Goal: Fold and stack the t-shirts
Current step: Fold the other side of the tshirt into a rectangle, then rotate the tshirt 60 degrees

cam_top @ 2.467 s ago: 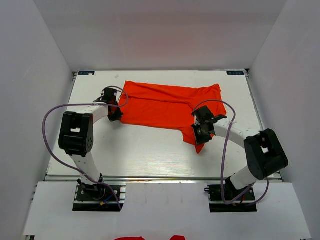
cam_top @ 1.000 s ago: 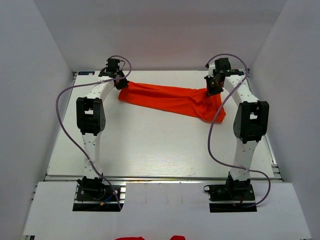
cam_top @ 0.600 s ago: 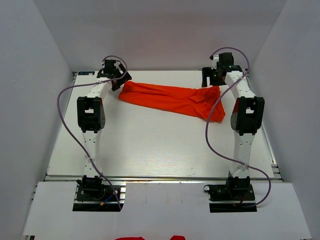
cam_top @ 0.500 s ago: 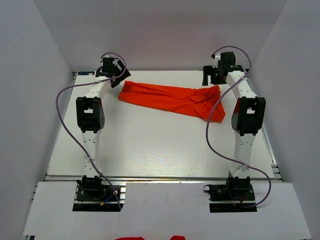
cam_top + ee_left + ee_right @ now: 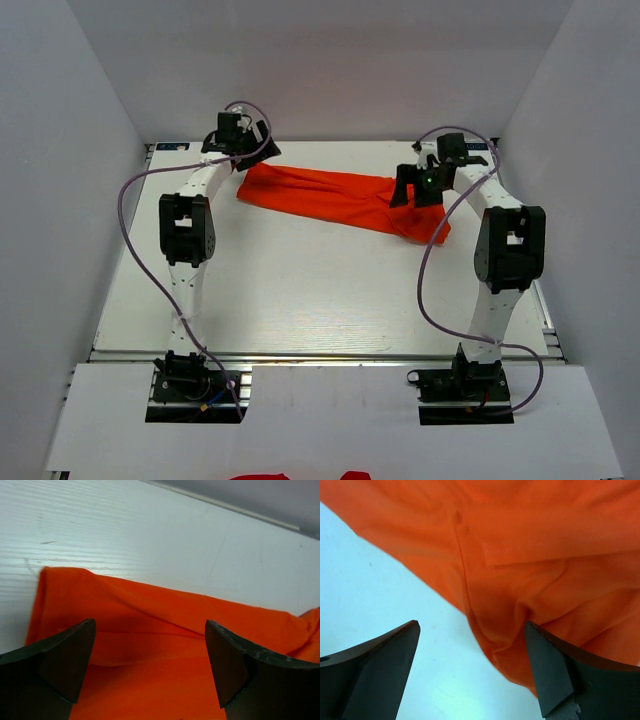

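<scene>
Black left pincer (image 5: 247, 138) hangs wide open, empty, above the left end of a bright orange-red thin-cloth t-shirt (image 5: 325, 194) lying as a long band across the far white worktop (image 5: 300, 290). Black right pincer (image 5: 413, 186), equally spread and empty, hovers over its rumpled right end.

Top external: fixed high behind the arm bases (image 5: 195, 385), facing down and forward; far, takes in the whole surface (image 5: 300, 300).
Left wrist: low and close, looking out through the left pincer (image 5: 150, 625) onto the t-shirt (image 5: 125, 600) edge.
Right wrist: very close, facing down through the right pincer (image 5: 472, 625).
Shared: the t-shirt, all three views.
</scene>
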Controlling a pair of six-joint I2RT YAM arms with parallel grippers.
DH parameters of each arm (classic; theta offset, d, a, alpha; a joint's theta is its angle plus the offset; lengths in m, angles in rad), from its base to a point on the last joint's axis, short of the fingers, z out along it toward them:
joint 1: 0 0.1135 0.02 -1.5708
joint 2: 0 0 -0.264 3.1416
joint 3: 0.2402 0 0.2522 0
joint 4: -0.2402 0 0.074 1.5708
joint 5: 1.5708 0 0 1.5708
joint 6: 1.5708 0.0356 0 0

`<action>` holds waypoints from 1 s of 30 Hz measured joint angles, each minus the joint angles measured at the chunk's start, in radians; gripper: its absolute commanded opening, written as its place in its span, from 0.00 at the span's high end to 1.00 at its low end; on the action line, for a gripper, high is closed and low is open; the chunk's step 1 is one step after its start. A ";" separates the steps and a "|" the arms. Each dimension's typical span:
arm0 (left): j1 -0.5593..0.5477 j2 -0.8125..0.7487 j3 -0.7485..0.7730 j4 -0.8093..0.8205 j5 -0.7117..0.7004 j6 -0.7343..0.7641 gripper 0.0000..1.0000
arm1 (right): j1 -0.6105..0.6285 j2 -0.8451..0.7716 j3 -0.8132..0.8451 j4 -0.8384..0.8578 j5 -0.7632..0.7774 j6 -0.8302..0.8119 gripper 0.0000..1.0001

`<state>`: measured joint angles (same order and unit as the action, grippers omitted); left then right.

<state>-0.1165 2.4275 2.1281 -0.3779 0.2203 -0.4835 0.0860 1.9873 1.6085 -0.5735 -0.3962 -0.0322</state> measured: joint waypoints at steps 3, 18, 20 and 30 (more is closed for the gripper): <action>-0.028 0.014 0.013 -0.006 0.019 0.022 0.00 | 0.007 0.012 -0.053 -0.009 -0.002 0.030 0.10; -0.073 -0.364 -0.655 -0.099 -0.006 0.023 0.00 | -0.027 0.418 0.439 -0.059 0.048 0.189 0.10; -0.104 -0.494 -0.830 -0.149 0.079 0.016 0.00 | -0.026 0.504 0.579 -0.064 0.018 0.211 0.10; -0.478 -0.627 -1.048 -0.594 0.469 0.201 0.00 | 0.074 0.627 0.671 0.252 -0.103 0.328 0.10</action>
<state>-0.5949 1.8004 1.0798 -0.9714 0.6891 -0.2825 0.1604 2.6141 2.2795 -0.3218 -0.4995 0.2955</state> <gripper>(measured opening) 0.996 0.904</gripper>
